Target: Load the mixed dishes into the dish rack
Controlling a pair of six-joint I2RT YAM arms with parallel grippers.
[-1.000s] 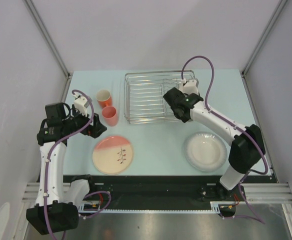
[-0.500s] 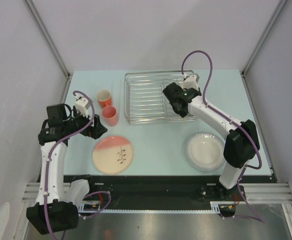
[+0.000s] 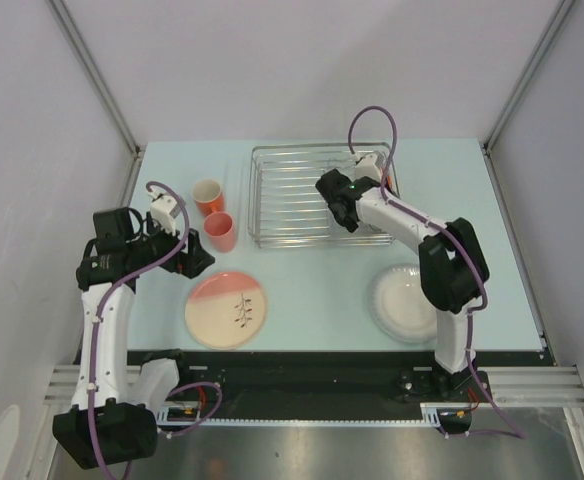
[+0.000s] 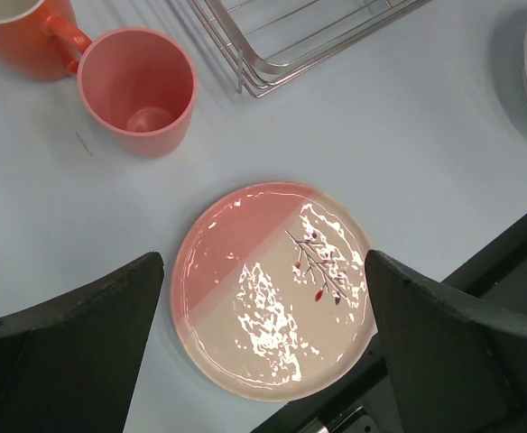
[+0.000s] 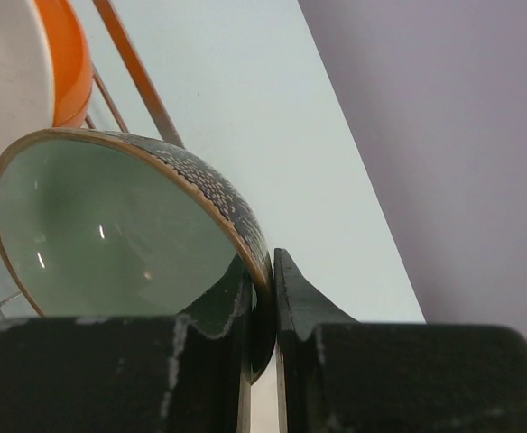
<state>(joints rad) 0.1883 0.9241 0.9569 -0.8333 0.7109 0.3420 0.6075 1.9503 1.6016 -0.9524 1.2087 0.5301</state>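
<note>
right hand (image 5: 262, 271) is pinched nearly closed on the rim of the pale green bowl (image 5: 110, 225), one finger inside and one outside, so the bowl hangs on edge rather than flat. it's over the right part of the dish rack (image 3: 272, 195), and the small white-and-orange bowl (image 5: 29, 63) sits just beyond it in the wires. can't tell if the green one touches the rack yet. what probably matters next is the rack lying straight under the bowl's lower edge, so it needs to drop into a slot without knocking its neighbour. left hand (image 3: 187, 255) is spread wide, holding nothing, above the cream-and-pink plate (image 4: 263, 316) on the surface (image 3: 312, 280), nearer to it and the two orange cups (image 4: 137, 90).
</note>
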